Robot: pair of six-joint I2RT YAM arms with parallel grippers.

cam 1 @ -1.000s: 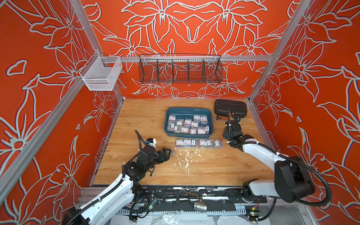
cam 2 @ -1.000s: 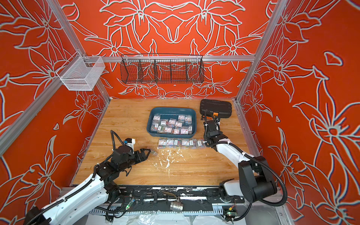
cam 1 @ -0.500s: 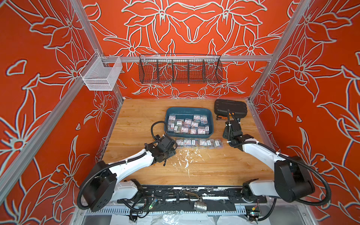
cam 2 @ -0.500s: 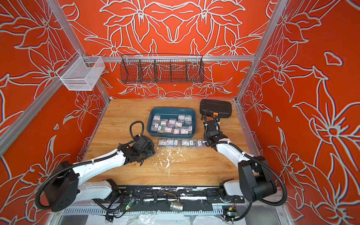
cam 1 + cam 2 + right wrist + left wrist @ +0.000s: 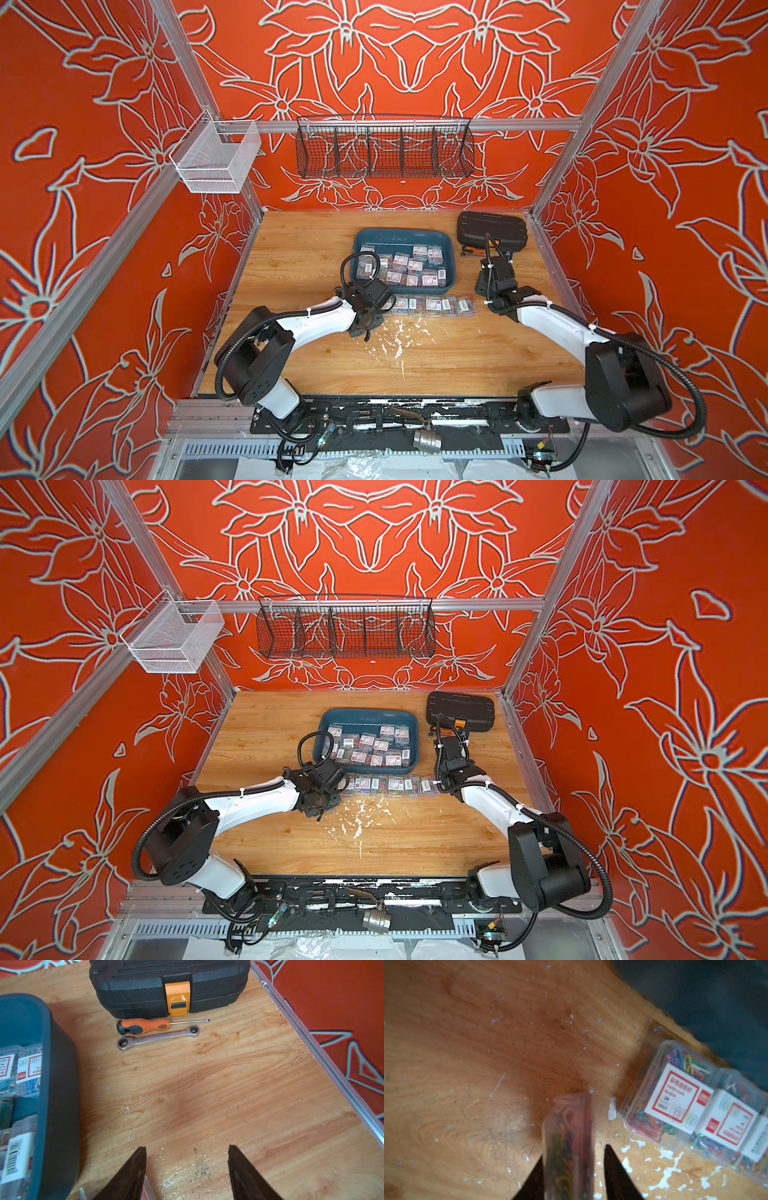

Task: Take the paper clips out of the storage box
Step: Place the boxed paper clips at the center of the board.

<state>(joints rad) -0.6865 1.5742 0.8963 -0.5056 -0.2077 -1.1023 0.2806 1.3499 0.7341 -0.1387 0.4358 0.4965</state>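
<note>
The teal storage box [image 5: 403, 233] stands mid-table in both top views and holds several clear, labelled boxes of paper clips [image 5: 409, 266]. A row of several more paper clip boxes [image 5: 432, 305] lies on the wood in front of it. My left gripper [image 5: 366, 322] points down at the row's left end. In the left wrist view it [image 5: 574, 1153] is shut on one clear box [image 5: 569, 1126] held edge-on, beside the row's end box [image 5: 675, 1095]. My right gripper [image 5: 484, 286] hangs by the row's right end, open [image 5: 187, 1147] and empty.
A black case [image 5: 492, 228] with an orange latch sits at the back right, with a screwdriver [image 5: 143, 1026] and a wrench [image 5: 158, 1038] in front of it. White flakes [image 5: 395, 340] dot the wood. A black wire basket [image 5: 384, 151] and a white mesh basket [image 5: 216, 166] hang on the walls.
My left arm has swung from the front left across to the left end of the row, and its jaws have closed in. The right arm has not moved.
</note>
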